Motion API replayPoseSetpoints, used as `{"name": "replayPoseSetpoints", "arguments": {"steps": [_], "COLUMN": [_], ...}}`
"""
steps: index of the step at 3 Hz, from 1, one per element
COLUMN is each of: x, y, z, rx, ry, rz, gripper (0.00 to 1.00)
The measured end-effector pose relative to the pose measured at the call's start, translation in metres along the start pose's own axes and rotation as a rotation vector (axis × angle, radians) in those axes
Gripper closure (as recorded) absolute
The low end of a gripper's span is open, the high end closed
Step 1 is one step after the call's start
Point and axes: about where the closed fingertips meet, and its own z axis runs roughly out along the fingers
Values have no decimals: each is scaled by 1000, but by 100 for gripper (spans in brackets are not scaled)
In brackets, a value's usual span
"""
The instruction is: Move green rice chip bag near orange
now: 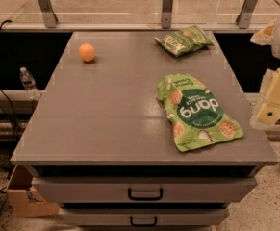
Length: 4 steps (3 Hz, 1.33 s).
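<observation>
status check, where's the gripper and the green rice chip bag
Gripper beside table, right side, not touching bag. Green rice chip bag flat, front right; orange back left. Nothing between them; smaller chip bag back right.

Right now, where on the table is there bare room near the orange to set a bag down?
Bare top runs from the orange right to the smaller chip bag, and down the left half to the front edge. Crowded right side: green rice chip bag, gripper off that edge.

Light-green bag (197, 113), dark-green label (196, 110), white lettering; orange fruit (87, 52); cream-yellow claw (273, 106) far right.
</observation>
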Motion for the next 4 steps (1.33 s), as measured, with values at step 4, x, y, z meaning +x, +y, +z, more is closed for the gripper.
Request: {"name": "replayPoseSetpoints", "arguments": {"steps": [4], "x": [-37], "y": [-33], "z": [104], "rx": [-101], "ry": [23], "rz": [291], "gripper": [0]}}
